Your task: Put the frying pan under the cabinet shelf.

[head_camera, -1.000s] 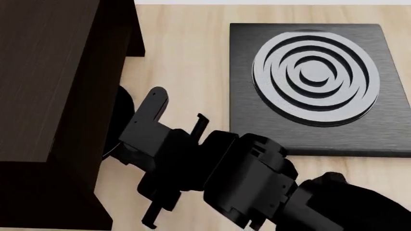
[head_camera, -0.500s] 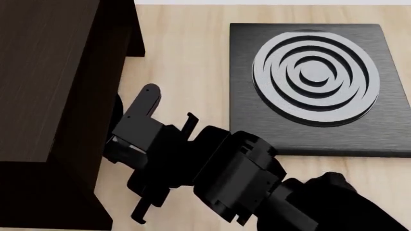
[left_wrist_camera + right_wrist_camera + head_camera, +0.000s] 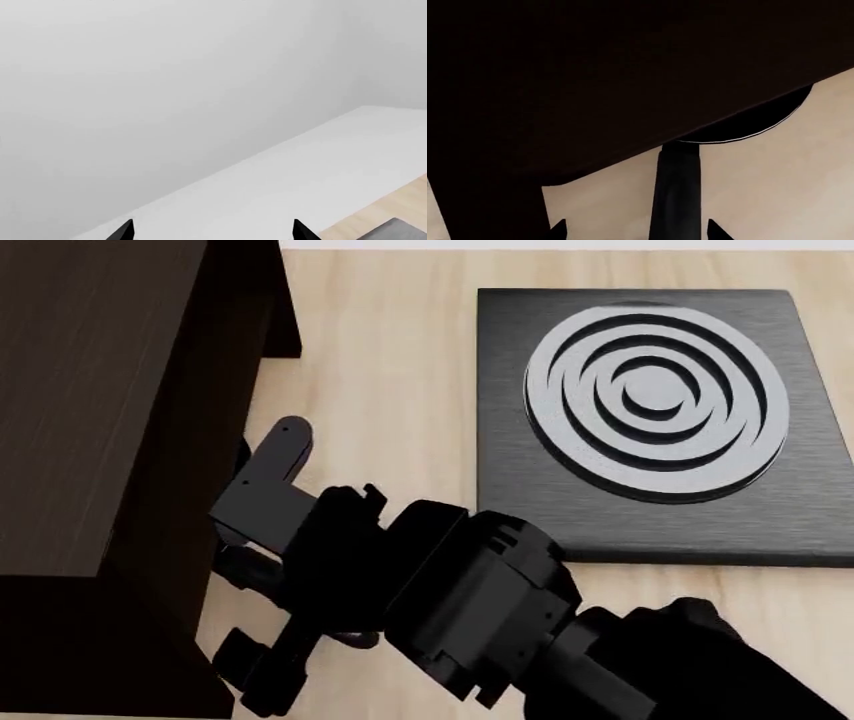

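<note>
The frying pan lies mostly hidden under the dark brown cabinet shelf. In the head view only its long black handle and a sliver of its round body stick out. In the right wrist view a piece of the pan's bright rim shows below the cabinet shelf, and the handle runs back between my fingers. My right gripper is open, with its jaws standing apart on either side of the handle; it also shows in the head view. My left gripper is open and empty, facing a white wall.
A square black plate with concentric grey rings lies on the light wooden table to the right of the cabinet. My right arm fills the lower middle of the head view. A cabinet leg stands close beside my right gripper.
My right arm has moved left toward the cabinet, and the pan handle has slid left with it, further under the shelf.
</note>
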